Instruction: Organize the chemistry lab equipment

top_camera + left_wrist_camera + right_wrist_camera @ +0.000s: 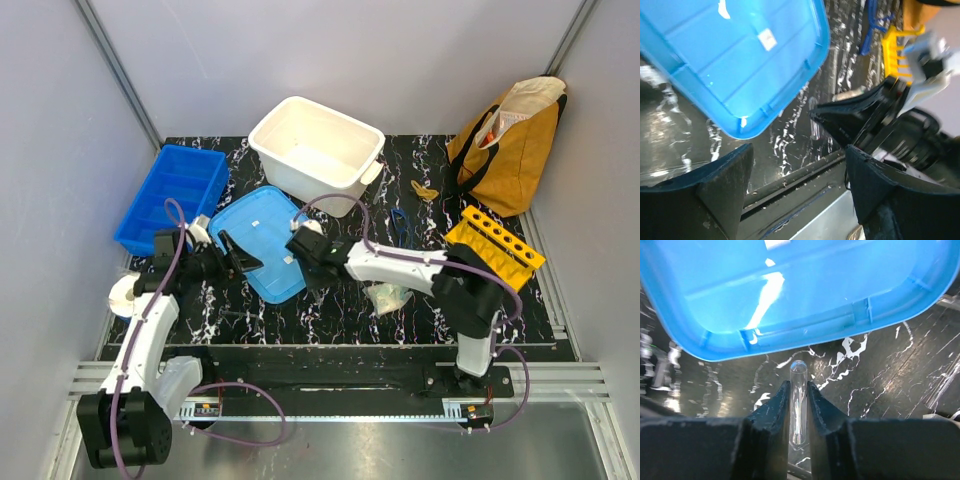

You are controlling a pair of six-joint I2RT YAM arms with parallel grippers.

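My right gripper (pixel 798 391) is shut on a clear glass test tube (pixel 798 405), its rounded end sticking out past the fingertips just above the black marble table. It sits by the near edge of a blue plastic lid (pixel 790 290). In the top view the right gripper (pixel 312 268) is at the lid's (pixel 262 240) right corner. My left gripper (pixel 236 256) is open and empty over the lid's near left side. In the left wrist view its fingers (pixel 725 185) spread wide above the table's front rail. A yellow test tube rack (pixel 493 245) stands on the right.
A white tub (pixel 318 150) stands at the back centre and a blue bin (pixel 172 195) at the left. A mustard tote bag (pixel 510 140) leans at the back right. A crumpled clear bag (pixel 388 296), a blue tool (pixel 400 222) and a white roll (pixel 125 292) lie about.
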